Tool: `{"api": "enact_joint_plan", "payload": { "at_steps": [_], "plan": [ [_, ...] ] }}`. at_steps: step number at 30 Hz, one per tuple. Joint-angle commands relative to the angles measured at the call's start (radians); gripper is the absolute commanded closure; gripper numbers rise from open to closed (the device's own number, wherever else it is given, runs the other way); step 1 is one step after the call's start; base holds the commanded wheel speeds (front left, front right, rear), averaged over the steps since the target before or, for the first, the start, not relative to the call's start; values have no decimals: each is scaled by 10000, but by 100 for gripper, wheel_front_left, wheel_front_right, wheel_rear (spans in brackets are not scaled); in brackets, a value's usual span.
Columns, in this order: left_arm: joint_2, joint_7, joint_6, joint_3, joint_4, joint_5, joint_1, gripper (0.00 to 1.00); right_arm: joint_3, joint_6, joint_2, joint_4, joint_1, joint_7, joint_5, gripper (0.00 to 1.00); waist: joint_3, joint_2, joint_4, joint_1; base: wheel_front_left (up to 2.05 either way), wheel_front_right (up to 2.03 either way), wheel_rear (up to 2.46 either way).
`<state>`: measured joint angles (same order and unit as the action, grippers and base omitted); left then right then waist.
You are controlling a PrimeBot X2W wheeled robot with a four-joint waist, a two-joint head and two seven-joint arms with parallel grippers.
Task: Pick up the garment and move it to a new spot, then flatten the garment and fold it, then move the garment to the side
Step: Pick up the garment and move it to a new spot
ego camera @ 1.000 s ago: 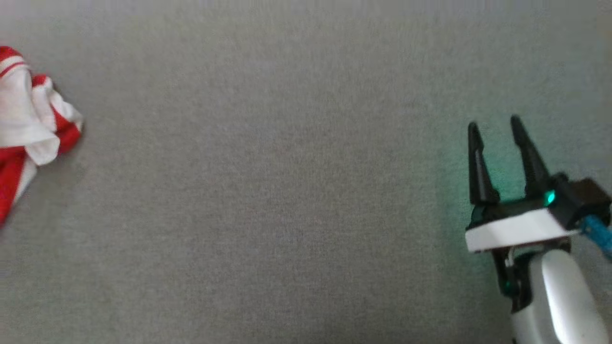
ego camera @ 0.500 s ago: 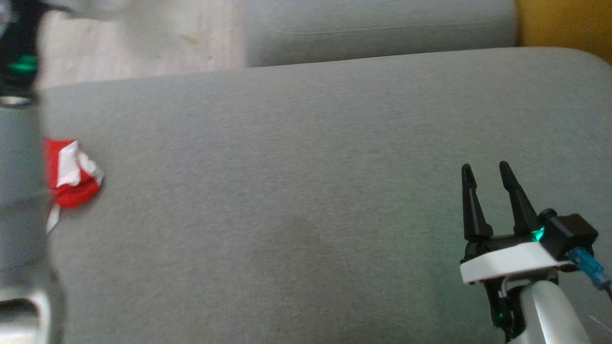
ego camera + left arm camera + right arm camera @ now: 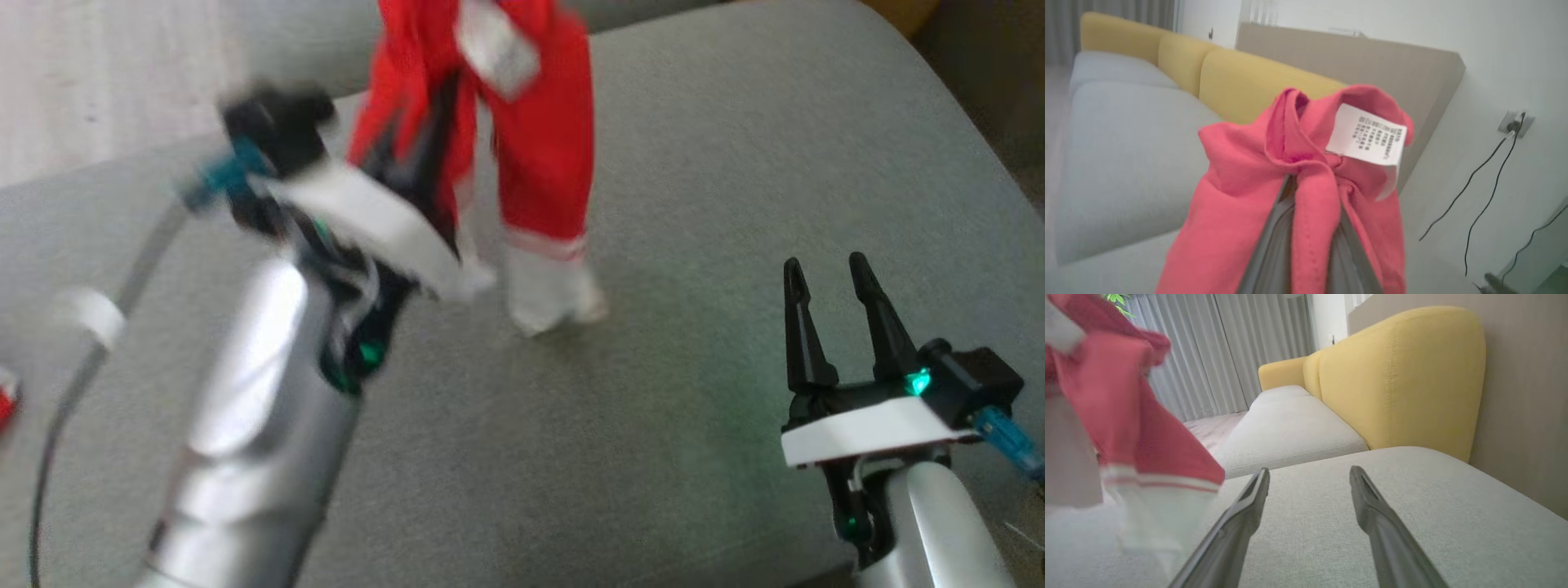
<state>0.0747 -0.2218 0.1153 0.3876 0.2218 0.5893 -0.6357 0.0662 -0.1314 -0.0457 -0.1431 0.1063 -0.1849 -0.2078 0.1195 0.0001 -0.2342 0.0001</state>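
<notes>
Over the middle of the grey sofa seat (image 3: pixel 653 425), the left pincer (image 3: pixel 429 163) has the red garment (image 3: pixel 539 122) up in the air. Its fingers are pressed nearly together, pinching a bunch of cloth just below the white label (image 3: pixel 1367 134). The left wrist view shows the fabric wrapped over both fingers.

From that pinch the garment hangs long and narrow, its long axis running straight down. The white cuffs (image 3: pixel 543 286) are at the bottom, right by the seat. The blur won't let me say whether they touch it.

Now the key relation: the right pincer (image 3: pixel 829 282) sits low at the near right, fingers spread wide and holding nothing. The dangling garment lies ahead of it and to its left, with bare seat between. In the right wrist view, the cloth (image 3: pixel 1147 428) hangs left of those open fingers.

So the left arm owns the top. The right arm looks the nearer one to the free lower end. My read is that laying the garment down flat depends on that gap.
</notes>
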Motion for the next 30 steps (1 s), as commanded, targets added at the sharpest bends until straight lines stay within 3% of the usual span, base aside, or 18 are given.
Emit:
{"api": "enact_joint_plan", "payload": {
  "at_steps": [1, 5, 6, 7, 8, 9, 12, 17, 25, 30],
  "plan": [
    [123, 281, -3, -258, -169, -116, -294, 100, 279, 7, -45, 348, 487, -48, -54, 0, 349, -1, -369, -1, 0, 0, 0],
    [6, 1390, -330, 195, 1540, -774, 338, 100, 373, 7, -45, 311, 620, -88, -97, 0, 478, -1, -545, -1, 0, 0, 0],
    [-1, 1628, -461, 251, 1989, -932, 445, 88, 374, 7, -45, 301, 633, -95, -94, 0, 488, -1, -538, -1, 0, 0, 0],
    [-6, 1818, -543, 330, 2427, -1069, 538, 63, 388, 7, -45, 283, 644, -87, -94, 0, 487, -1, -511, -1, 0, 0, 0],
    [-16, 1999, -595, 370, 2812, -1135, 610, 8, 403, 7, -45, 264, 650, -72, -91, 0, 477, -1, -471, -1, 0, 0, 0],
    [-30, 2209, -652, 382, 3143, -1172, 672, 0, 401, 7, -45, 244, 648, -66, -80, 0, 452, -1, -406, -1, 0, 0, 0],
    [-108, 2921, -741, 220, 3692, -933, 820, 0, 257, 7, -45, 203, 573, -48, 49, 0, 280, -1, -99, -1, 0, 0, 0],
    [-84, 4199, -644, -30, 3237, -592, 1432, 0, 41, 7, -45, 274, 324, 70, 200, 0, -72, -1, 532, -1, 0, 0, 0],
    [1161, 4823, -1031, -1031, 1347, -1212, 3598, 0, -18, 7, -45, 254, -156, 368, 355, 0, -625, -1, 1331, -1, 0, 0, 0],
    [1543, 4831, -1263, -2139, 66, -1724, 5130, 0, -210, 7, -45, 201, -508, 507, 405, 0, -895, -1, 1637, -1, 0, 0, 0]
  ]
}}
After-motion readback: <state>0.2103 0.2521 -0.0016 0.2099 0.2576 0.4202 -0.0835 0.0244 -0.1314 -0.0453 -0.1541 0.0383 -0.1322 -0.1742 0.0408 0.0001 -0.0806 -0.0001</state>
